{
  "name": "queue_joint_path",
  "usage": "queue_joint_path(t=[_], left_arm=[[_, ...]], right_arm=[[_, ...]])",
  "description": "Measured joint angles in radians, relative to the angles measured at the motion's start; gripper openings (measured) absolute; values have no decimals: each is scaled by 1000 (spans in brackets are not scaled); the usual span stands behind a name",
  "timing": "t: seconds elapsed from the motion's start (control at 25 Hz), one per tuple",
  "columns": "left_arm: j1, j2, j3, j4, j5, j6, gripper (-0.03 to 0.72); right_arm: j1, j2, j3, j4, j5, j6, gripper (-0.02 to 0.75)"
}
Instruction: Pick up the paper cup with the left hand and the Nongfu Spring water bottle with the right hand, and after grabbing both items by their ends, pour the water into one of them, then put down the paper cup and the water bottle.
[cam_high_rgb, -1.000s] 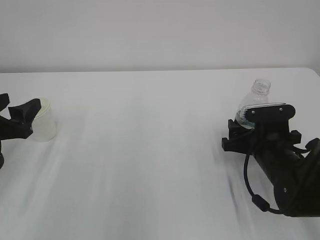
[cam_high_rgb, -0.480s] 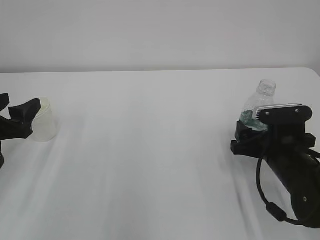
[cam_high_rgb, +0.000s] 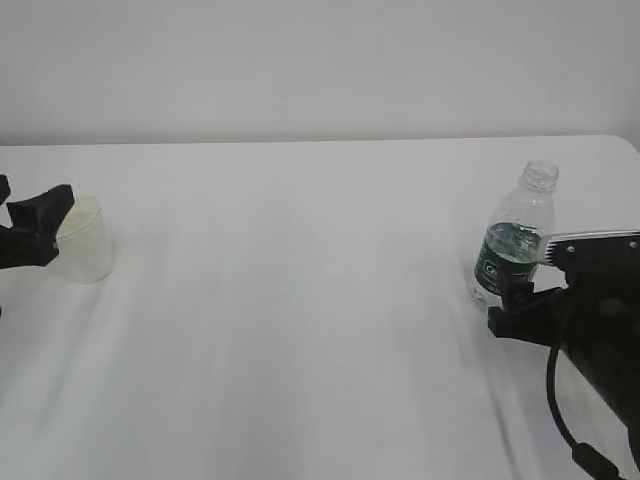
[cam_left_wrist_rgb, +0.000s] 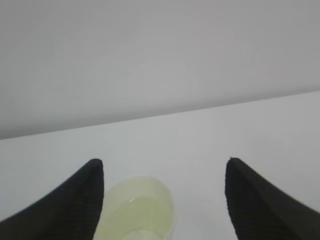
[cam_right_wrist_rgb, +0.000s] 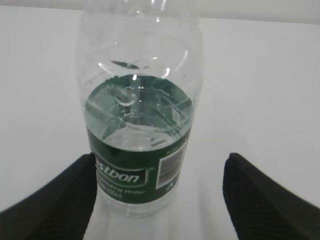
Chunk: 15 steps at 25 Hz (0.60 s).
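The paper cup stands upright on the white table at the far left, its pale yellow inside showing. My left gripper is open just left of it. In the left wrist view the cup sits low between the fingers, close to the left one, and nothing grips it. The C'estbon water bottle stands upright and capless at the right, with clear water inside at about the level of the top of its green label. My right gripper is open in front of it. The bottle is near the left fingertip, well clear of the right one.
A plain pale wall runs behind the table's far edge. The table's right edge lies just beyond the bottle, and my right arm fills the lower right corner.
My right gripper has drawn back toward the lower right, leaving the bottle's lower half and label uncovered. My left gripper has shifted slightly left from the cup.
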Motion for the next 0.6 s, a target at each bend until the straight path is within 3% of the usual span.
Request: queue_joint_path(t=[0.6], left_arm=[[0,-197,4,-2,55,0,540]], right_arm=[[0,-206,182,-32,0,5,594]])
